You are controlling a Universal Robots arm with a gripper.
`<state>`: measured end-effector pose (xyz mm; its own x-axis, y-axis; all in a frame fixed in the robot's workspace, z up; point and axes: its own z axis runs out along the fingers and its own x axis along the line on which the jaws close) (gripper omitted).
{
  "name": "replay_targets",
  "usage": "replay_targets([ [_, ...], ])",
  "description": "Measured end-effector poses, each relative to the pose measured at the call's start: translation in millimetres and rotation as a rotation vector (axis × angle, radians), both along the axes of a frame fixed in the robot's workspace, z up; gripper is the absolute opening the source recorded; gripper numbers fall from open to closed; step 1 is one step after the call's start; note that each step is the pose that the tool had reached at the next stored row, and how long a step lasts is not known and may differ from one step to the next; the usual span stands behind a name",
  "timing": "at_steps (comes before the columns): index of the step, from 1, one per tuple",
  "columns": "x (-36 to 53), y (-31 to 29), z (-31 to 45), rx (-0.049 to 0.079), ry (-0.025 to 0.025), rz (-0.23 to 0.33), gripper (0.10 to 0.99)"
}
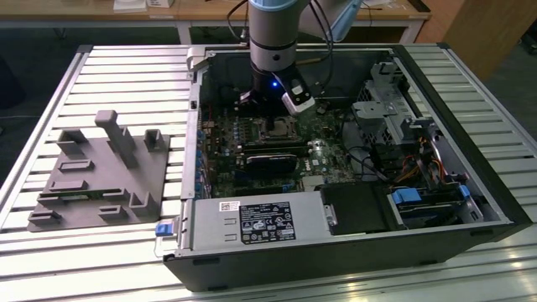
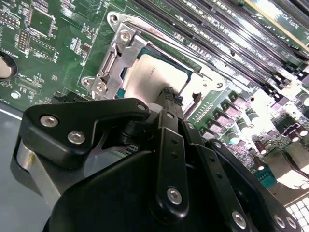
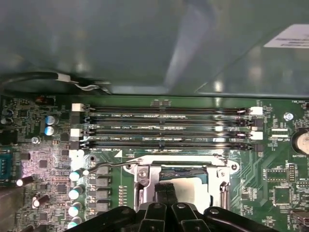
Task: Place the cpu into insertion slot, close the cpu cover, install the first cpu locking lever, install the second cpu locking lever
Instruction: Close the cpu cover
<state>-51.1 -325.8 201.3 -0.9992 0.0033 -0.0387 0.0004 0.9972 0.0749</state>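
The cpu point(image 3: 193, 186) point(image 2: 145, 77) lies flat in the insertion slot point(image 1: 275, 129) on the green board. The cpu cover point(image 3: 145, 176) point(image 2: 116, 55), a silvery frame, lies down around it, and the chip's top shows through its window. A thin wire locking lever point(image 3: 108, 166) runs along one side of the socket, its end sticking out past the frame. My gripper point(image 3: 166, 189) point(image 2: 166, 94) point(image 1: 268, 113) hangs just above the cpu's edge. Its black fingertips are pressed together with nothing between them.
Several long memory slots point(image 3: 164, 128) run beside the socket. A black card point(image 1: 270, 157) sits at its other side, with a power supply point(image 1: 256, 223) beyond and a drive cage point(image 1: 386, 107) at the exterior view's right. A grey fixture point(image 1: 100, 173) lies outside the case.
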Motion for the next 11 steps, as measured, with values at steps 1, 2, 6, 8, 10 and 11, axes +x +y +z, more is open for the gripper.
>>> replay_targets([
  [1, 1.2, 0.0, 0.0, 0.000, 0.0000, 0.000, 0.106],
  [2, 2.3, 0.0, 0.0, 0.000, 0.0000, 0.000, 0.106],
  [6, 3.1, 0.0, 0.0, 0.000, 0.0000, 0.000, 0.106],
  [8, 2.3, 0.0, 0.0, 0.001, 0.0001, 0.000, 0.106],
  [10, 0.7, 0.0, 0.0, 0.004, -0.0001, 0.000, 0.106],
  [11, 0.1, 0.0, 0.0, 0.005, 0.0000, 0.000, 0.106],
])
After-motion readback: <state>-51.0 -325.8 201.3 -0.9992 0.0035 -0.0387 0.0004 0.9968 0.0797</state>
